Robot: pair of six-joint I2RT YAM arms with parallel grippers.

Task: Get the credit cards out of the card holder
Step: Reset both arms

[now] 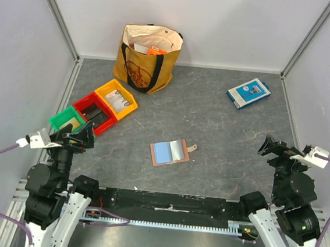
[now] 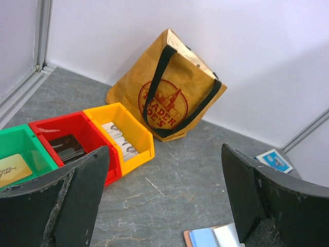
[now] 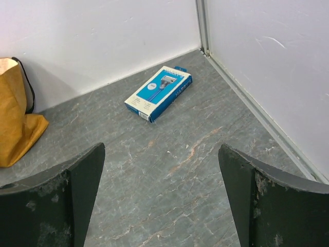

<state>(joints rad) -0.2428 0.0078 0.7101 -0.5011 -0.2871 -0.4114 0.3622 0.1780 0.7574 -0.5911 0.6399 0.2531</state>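
A grey, stone-patterned bench (image 1: 228, 135) sits inside white walls with aluminium posts at the corners. The card holder (image 1: 172, 153) lies opened flat near the middle of the bench, closer to the near edge. Its pale blue and grey lining faces up and its snap tab (image 1: 193, 148) sticks out to the right. From above I cannot tell whether anything sits in its pockets.

The left pincer (image 1: 85, 134) hangs over the left side of the bench with its fingers (image 2: 77, 195) spread wide and nothing between them. The right pincer (image 1: 268, 148) hangs over the right side, equally wide apart and empty. Both are well apart from the card holder.

Along the left side stand three small bins in a diagonal row, touching one another:
- The green bin (image 2: 36, 149) holds one pale tan credit card (image 2: 13, 169) lying flat.
- The red bin (image 2: 56, 123) holds dark flat items.
- The yellow bin (image 2: 139, 149) holds white printed sheets.

A mustard tote bag (image 1: 148, 57) with black handles stands against the far wall, just behind the yellow bin. A blue-and-white flat box (image 1: 248, 93) lies near the far right corner.
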